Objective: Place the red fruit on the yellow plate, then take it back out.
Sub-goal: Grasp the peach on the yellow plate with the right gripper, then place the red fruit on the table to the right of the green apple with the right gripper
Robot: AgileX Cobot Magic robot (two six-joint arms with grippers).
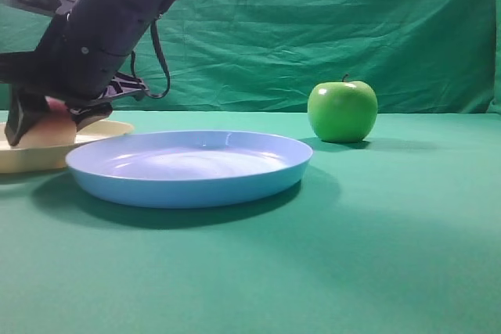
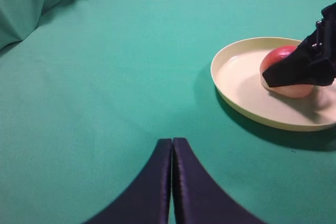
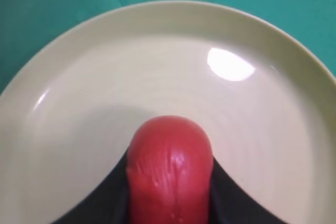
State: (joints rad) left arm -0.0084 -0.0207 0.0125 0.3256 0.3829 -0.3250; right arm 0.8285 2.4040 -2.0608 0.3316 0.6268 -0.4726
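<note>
The red fruit (image 1: 47,131) sits low over the yellow plate (image 1: 31,159) at the far left of the exterior view. My right gripper (image 1: 51,121) has reached across to it and is shut on the fruit, a dark finger on each side. In the right wrist view the red fruit (image 3: 170,163) fills the gap of the right gripper (image 3: 170,187), with the yellow plate (image 3: 157,51) spread beneath it. The left wrist view shows the fruit (image 2: 281,59) resting on the plate (image 2: 241,77). My left gripper (image 2: 172,148) is shut and empty, over bare cloth away from the plate.
A light blue plate (image 1: 188,166) lies in the middle, its left rim in front of the yellow plate. A glossy green apple (image 1: 342,111) stands behind it to the right. Green cloth covers the table, and a green curtain hangs at the back.
</note>
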